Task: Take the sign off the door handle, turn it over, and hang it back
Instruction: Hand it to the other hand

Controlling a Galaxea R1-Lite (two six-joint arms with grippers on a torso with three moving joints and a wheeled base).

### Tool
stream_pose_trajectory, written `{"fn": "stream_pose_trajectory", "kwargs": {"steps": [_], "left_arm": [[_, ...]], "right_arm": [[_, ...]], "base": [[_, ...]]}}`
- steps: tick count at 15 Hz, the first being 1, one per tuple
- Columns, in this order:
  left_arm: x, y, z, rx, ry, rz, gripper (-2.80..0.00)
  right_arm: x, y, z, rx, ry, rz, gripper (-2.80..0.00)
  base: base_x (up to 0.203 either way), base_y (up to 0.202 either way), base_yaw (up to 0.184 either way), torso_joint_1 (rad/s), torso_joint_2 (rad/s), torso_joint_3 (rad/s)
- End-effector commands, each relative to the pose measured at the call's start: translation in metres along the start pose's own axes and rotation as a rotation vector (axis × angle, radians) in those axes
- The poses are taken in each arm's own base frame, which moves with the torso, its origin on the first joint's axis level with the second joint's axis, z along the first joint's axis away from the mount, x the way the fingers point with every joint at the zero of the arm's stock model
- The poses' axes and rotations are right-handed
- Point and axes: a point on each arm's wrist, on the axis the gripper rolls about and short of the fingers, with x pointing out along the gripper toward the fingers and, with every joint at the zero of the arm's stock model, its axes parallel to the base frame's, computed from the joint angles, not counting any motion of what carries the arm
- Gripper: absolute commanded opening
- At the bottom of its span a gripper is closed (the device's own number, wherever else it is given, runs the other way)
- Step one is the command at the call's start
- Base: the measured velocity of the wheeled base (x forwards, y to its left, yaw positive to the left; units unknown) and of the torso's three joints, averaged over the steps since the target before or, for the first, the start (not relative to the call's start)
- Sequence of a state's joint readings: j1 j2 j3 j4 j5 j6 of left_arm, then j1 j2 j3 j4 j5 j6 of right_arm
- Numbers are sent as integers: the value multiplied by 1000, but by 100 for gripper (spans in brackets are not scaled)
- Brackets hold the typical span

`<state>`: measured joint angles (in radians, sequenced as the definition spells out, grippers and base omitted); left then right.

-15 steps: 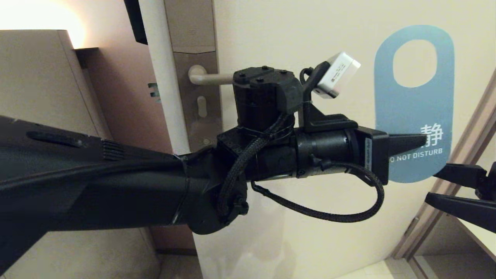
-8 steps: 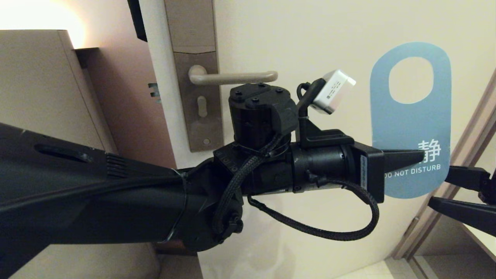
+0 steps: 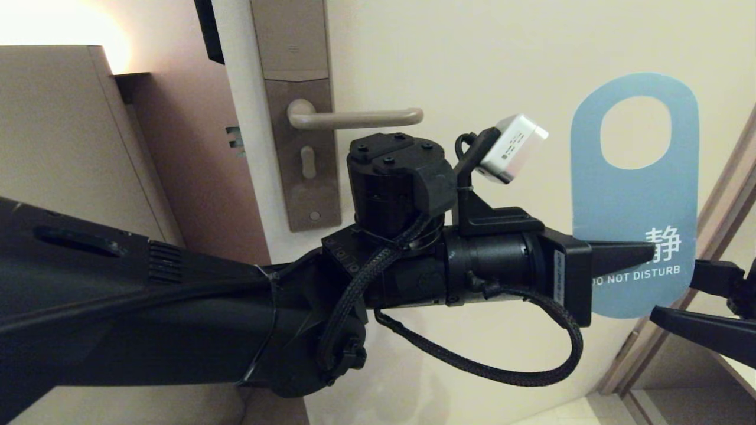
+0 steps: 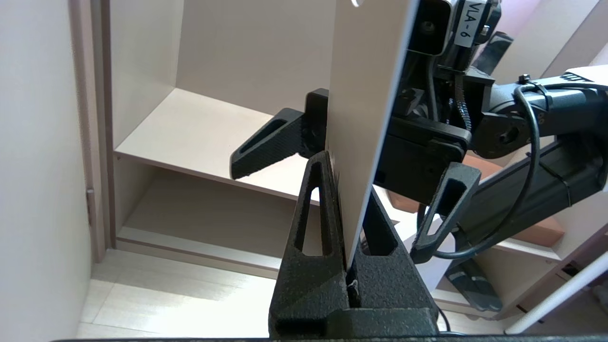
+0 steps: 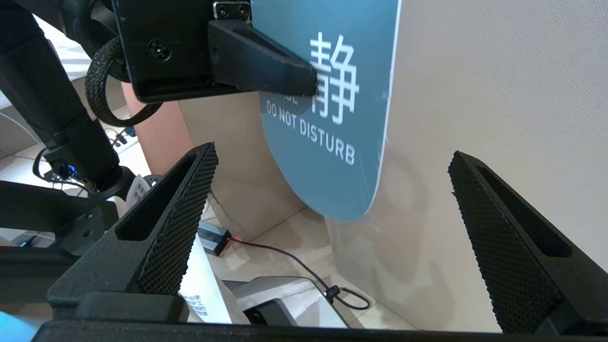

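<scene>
Head view shows the left gripper reaching across the frame from the left, its jaws pressed together on the lower part of the sign, beside the white lettering. The sign stands upright in front of the door, blue face toward the camera, with "DO NOT DISTURB" readable and its round hole at the top. The sign is off the handle and well to the right of it. The handle is a horizontal lever on a tall brownish backplate with a keyhole below the lever, and nothing hangs on it. Left wrist view shows the left gripper clamping the sign edge-on, with the pale reverse face visible. The right gripper enters at the right edge of the head view, just beside the lower edge of the sign, its jaws spread wide. Right wrist view confirms the right gripper wide apart, with the rounded bottom end of the sign between and beyond its fingers, not touching them.
</scene>
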<state>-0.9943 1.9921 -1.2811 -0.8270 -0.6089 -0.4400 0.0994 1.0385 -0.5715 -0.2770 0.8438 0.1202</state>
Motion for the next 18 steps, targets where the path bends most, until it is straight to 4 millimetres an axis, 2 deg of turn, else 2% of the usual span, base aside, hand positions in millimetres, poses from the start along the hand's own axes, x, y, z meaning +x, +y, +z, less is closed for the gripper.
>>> {"fn": "stream_pose_trajectory", "kwargs": {"steps": [1, 15, 16, 18], "left_arm": [[1, 0, -1, -5, 2, -5, -280], [4, 2, -7, -25, 15, -5, -280], [4, 2, -7, -24, 14, -5, -280], [4, 2, -7, -22, 14, -6, -280]], "right_arm": [[0, 0, 0, 0, 0, 5, 0], [2, -2, -2, 13, 10, 2, 0], [2, -2, -2, 10, 8, 2, -280], [1, -2, -1, 8, 6, 1, -280]], "base": [[0, 0, 0, 0, 0, 0], [0, 0, 0, 0, 0, 0], [0, 0, 0, 0, 0, 0], [0, 0, 0, 0, 0, 0]]}}
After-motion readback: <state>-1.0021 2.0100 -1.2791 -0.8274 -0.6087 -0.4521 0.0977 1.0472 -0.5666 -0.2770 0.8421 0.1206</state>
